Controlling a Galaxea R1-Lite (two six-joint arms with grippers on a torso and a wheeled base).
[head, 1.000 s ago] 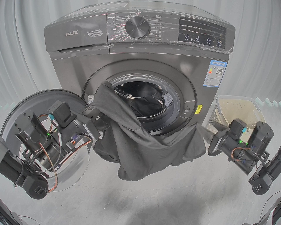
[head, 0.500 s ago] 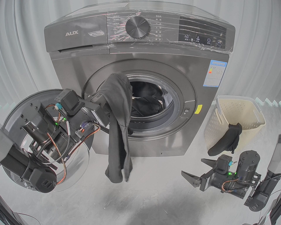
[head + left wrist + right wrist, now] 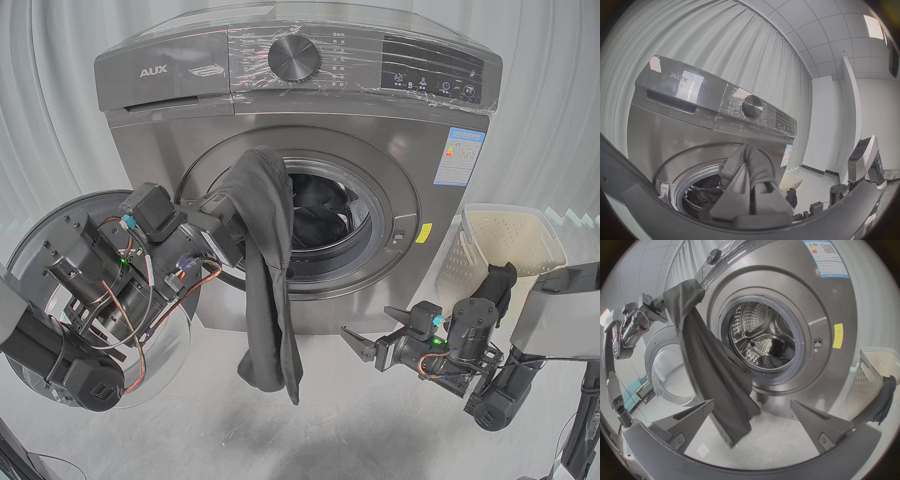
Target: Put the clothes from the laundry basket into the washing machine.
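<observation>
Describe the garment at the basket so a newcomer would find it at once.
Right of the grey washing machine stands a cream laundry basket. A small dark garment hangs over its front rim. Unlike the long dark cloth that the left gripper holds up at the drum opening, no gripper holds it.

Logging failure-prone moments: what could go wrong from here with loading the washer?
1. The dark garment hangs long from the shut left gripper, its tail low toward the floor; it might end up draped outside the drum.
2. Another dark cloth hangs over the laundry basket rim; the open right gripper pulling it could tip the basket.
</observation>
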